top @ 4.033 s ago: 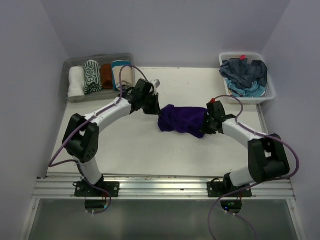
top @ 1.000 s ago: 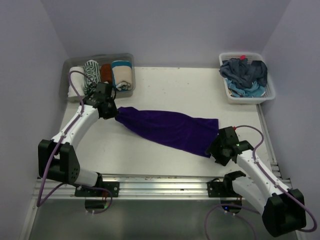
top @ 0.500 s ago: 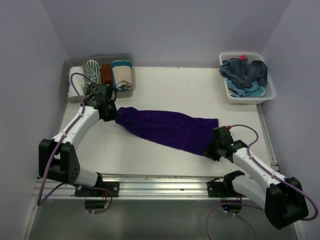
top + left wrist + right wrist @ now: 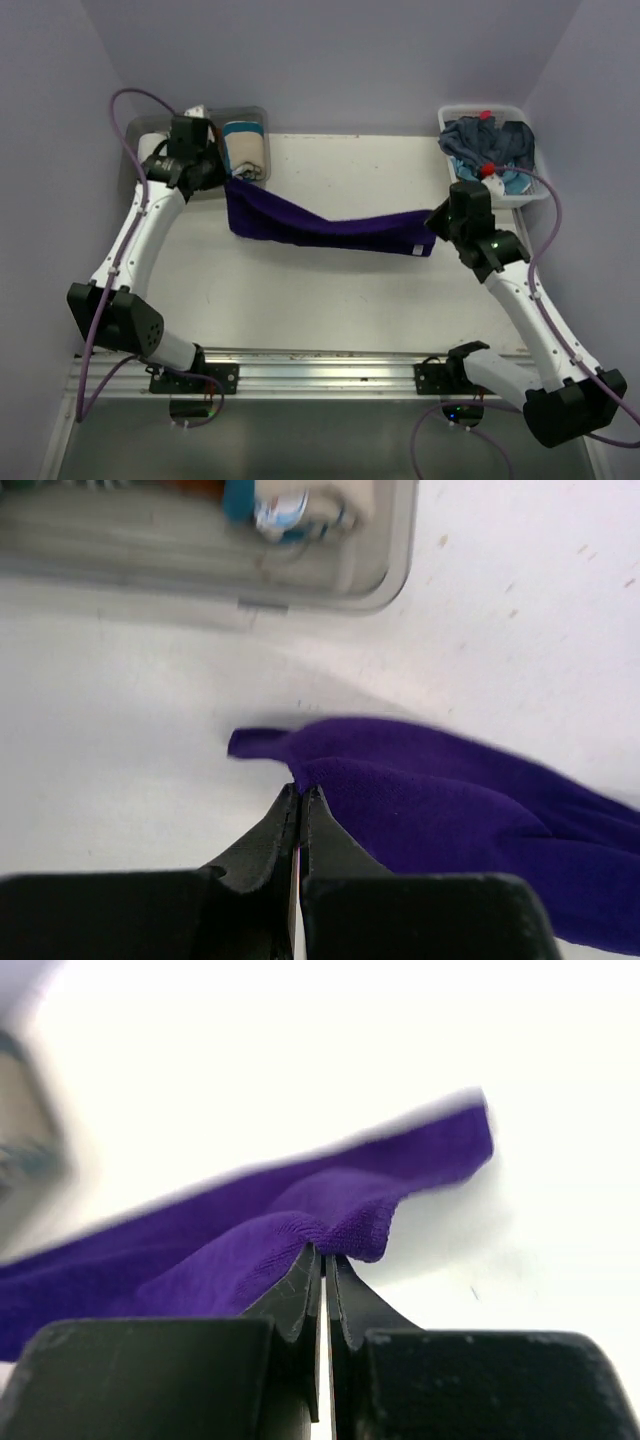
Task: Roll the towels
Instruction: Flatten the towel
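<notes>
While both my pincers are clamped tight, the deep purple towel (image 4: 320, 228) runs stretched btwn them across the middle of the surface (image 4: 330, 300). It reads as a narrow band, wider at its left end and sagging a bit mid-span. My left pincer (image 4: 300, 798) has its fingers pressed together on the towel's left corner, just beside the clear tub (image 4: 262, 128) at the far-left. A small tip of cloth pokes out past the grip, w/ a shadow under it. My right pincer (image 4: 323, 1258) pinches the opposite end, w/ only the cloth edge btwn its fingers, near the white basket (image 4: 541, 186) at far right. In the tub, a cream-and-teal rolled towel (image 4: 246, 148) lies next to my left wrist. The basket holds a heap of navy & light-blue towels (image 4: 488, 148).
</notes>
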Tool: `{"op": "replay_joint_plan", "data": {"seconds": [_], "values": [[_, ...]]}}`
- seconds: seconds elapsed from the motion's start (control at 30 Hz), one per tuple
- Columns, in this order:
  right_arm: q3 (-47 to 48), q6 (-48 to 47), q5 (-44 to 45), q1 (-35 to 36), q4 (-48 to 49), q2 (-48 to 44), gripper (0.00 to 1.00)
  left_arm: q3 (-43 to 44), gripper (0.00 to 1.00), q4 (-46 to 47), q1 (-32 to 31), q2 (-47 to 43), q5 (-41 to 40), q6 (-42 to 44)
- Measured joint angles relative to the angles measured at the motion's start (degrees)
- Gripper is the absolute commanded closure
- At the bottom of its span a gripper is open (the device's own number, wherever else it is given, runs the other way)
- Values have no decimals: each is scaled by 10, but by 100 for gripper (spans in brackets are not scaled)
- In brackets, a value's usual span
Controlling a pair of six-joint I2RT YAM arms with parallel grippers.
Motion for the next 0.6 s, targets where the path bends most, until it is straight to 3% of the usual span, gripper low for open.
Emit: {"op": "replay_joint_plan", "data": {"seconds": [0.13,0.23,0.4,0.6], "values": [[132,-60,37,-16,7,19,100,141,100,-10,11,12,-3,17],[210,-101,56,-18,9,24,100,201,100,-9,16,5,-7,27],[287,-144,61,-18,7,11,100,214,100,-9,21,-49,-8,36],[301,-174,60,-18,-26,-54,100,213,100,-12,21,-132,-7,46]]}}
